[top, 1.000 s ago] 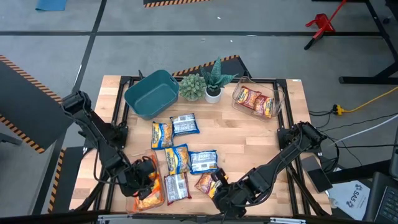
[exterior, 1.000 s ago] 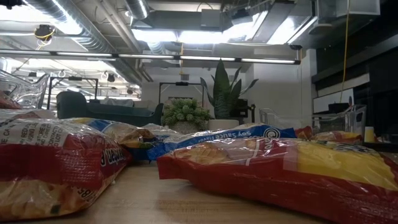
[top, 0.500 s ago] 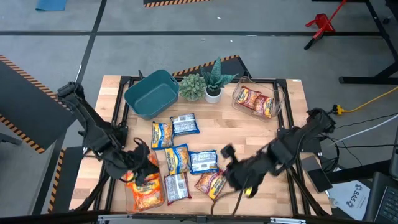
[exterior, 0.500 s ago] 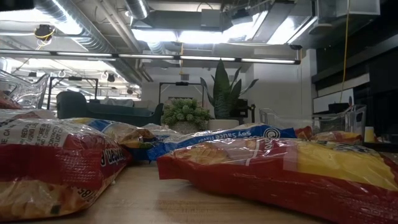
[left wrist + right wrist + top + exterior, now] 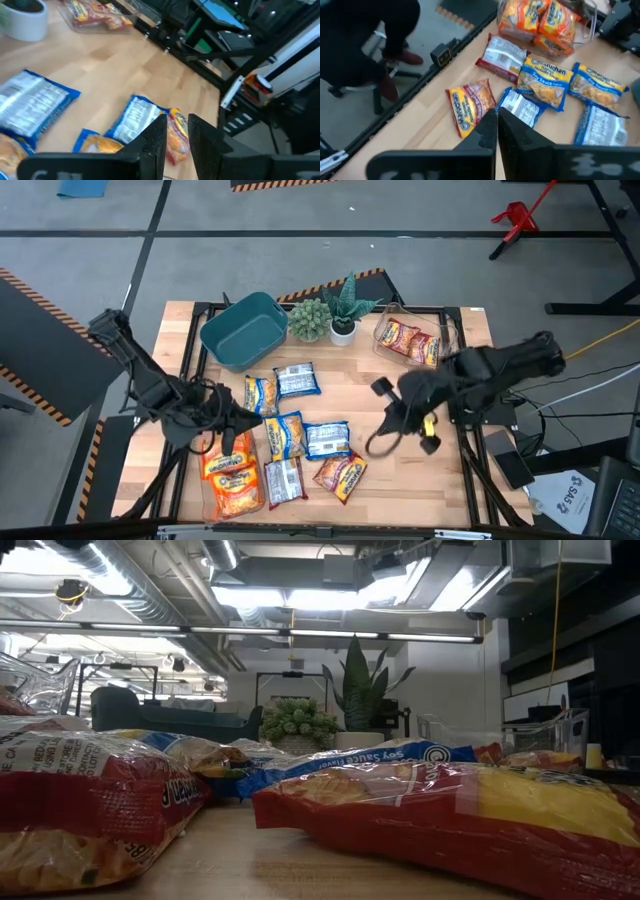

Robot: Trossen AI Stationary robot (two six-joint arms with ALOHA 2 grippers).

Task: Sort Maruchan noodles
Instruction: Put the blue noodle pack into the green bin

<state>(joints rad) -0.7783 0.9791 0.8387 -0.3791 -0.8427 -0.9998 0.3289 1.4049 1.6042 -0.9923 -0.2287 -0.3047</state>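
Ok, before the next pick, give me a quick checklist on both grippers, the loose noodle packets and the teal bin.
1. Right gripper empty: ok, fingers shut on nothing.
2. Left gripper empty: ok, fingers slightly apart, nothing between them.
3. Maruchan noodles all sorted: not ok, six packets lie loose on the table.
4. Teal bin free to take packets: ok, it looks empty.
5. Loose packets clear of each other: not ok, several touch each other.
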